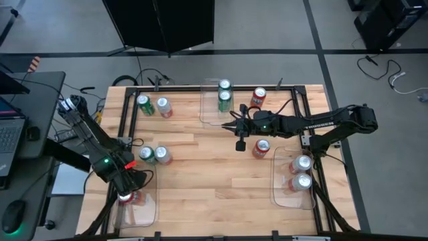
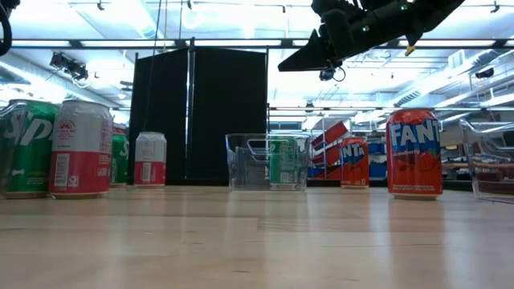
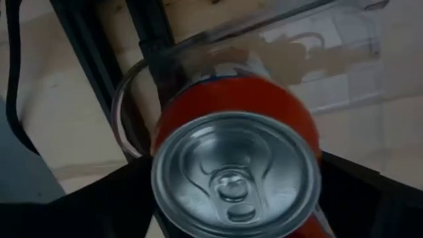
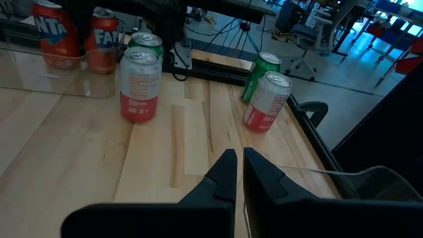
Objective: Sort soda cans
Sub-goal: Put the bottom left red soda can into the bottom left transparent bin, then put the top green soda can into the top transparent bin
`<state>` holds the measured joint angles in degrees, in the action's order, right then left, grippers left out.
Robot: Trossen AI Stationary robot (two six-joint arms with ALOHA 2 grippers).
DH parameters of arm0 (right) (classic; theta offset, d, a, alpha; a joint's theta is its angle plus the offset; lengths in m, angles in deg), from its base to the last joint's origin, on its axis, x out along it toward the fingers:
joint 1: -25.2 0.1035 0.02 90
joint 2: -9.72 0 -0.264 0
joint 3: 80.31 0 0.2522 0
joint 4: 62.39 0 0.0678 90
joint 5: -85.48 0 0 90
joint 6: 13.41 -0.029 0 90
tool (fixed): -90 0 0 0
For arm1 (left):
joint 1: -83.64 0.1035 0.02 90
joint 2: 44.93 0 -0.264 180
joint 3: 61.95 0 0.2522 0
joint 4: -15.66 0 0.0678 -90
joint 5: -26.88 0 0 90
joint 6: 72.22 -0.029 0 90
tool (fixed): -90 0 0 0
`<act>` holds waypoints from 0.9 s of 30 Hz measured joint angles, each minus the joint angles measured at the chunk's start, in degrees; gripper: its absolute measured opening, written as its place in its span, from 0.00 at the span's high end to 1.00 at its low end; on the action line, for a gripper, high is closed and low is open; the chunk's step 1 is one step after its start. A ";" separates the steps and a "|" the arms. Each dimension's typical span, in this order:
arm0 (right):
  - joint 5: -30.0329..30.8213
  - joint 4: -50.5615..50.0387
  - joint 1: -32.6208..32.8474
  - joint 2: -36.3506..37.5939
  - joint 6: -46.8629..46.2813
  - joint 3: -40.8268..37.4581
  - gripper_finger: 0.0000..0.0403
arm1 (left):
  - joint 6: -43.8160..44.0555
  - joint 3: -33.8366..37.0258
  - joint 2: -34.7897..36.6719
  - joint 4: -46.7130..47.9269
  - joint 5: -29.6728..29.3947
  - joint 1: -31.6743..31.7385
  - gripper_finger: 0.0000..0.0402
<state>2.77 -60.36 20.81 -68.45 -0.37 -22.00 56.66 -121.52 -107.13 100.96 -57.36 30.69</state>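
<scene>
Red can (image 3: 238,165) stands upright in the left tray (image 1: 144,211), between the left gripper's (image 1: 127,189) parted fingers. Right gripper (image 1: 235,126) hovers mid-table, fingers together, far off.

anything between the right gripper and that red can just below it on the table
Nothing visible does. The right gripper, fingers shut, hangs above bare wood, and the red can stands in the open beside the right tray. The nearest other things, two green cans in the top tray, sit on its far side.
</scene>
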 joint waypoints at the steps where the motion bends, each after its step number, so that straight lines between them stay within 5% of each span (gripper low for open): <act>1: 0.00 0.00 0.00 0.00 0.00 -0.01 0.97 | -0.57 -0.21 0.00 0.12 -0.03 0.00 0.18; 7: 0.00 0.00 0.00 0.00 0.00 -0.02 0.97 | -2.52 -3.30 0.00 0.70 -1.21 0.02 0.28; 16: 0.00 -0.02 0.00 0.00 0.00 -0.04 0.97 | -2.31 -4.90 -0.38 3.92 -1.66 0.02 0.09; 27: 0.00 0.00 0.00 0.00 0.04 -0.06 0.97 | -2.83 -4.74 -0.37 5.17 -1.34 0.07 0.10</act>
<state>2.77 -60.36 20.81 -68.45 -0.33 -22.06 53.82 -126.26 -107.50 106.13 -58.70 30.75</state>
